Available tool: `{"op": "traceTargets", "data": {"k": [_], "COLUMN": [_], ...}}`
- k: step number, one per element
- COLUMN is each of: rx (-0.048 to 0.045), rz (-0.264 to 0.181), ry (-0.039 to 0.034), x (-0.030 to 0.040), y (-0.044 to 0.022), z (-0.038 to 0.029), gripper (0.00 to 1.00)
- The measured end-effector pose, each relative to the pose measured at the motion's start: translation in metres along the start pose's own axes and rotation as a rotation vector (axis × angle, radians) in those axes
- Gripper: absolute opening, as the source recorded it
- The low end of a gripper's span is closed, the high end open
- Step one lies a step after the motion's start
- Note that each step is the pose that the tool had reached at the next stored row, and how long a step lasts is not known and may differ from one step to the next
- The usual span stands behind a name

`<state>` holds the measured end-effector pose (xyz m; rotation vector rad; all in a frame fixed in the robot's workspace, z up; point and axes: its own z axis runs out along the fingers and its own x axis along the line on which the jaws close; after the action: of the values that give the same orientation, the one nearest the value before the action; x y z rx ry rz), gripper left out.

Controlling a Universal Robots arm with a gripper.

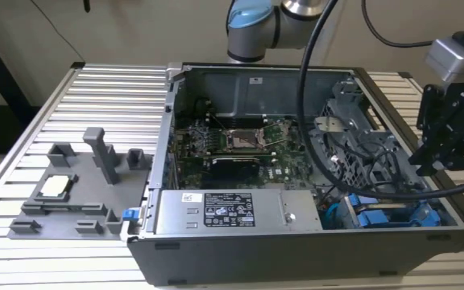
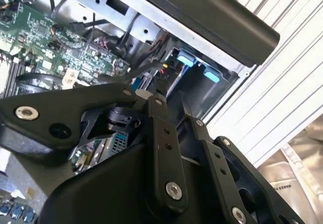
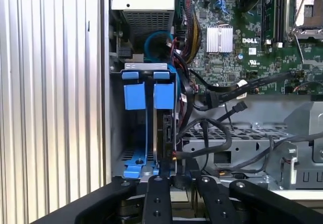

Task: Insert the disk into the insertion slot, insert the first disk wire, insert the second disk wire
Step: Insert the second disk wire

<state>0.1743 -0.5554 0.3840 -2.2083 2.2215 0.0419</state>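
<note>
One blue-framed flat disk (image 3: 164, 95) | in grey perforated slot (image 3: 132, 156) | black hand (image 3: 177, 183) near

An open computer case (image 1: 240, 260) sits on the ribbed metal bench (image 1: 111, 90), filling the centre and right of the frame. A grey power supply box (image 1: 236, 211) lies at lower centre, with the motherboard (image 1: 240, 148) above it. Blue drive caddies (image 1: 393, 214) show at lower right. The black claw (image 1: 435, 158) hangs at the right edge, just above them. A grey fixture tray (image 1: 70, 199) rests at lower left.
</note>
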Motion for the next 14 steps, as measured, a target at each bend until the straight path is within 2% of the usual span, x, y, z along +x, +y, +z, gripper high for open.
{"op": "traceTargets", "data": {"k": [5, 8, 11, 14], "rx": [0.0000, 0.0002, 0.0032, 0.0077], "rz": [0.000, 0.000, 0.000, 0.000], "ry": [0.0001, 0.0000, -0.0001, 0.0000], "x": [-0.0183, -0.0210, -0.0209, -0.0208], "y": [0.0002, 0.0028, 0.0126, 0.0252], "z": [0.0004, 0.0006, 0.0007, 0.0009], "gripper": [0.27, 0.27, 0.27, 0.27]}}
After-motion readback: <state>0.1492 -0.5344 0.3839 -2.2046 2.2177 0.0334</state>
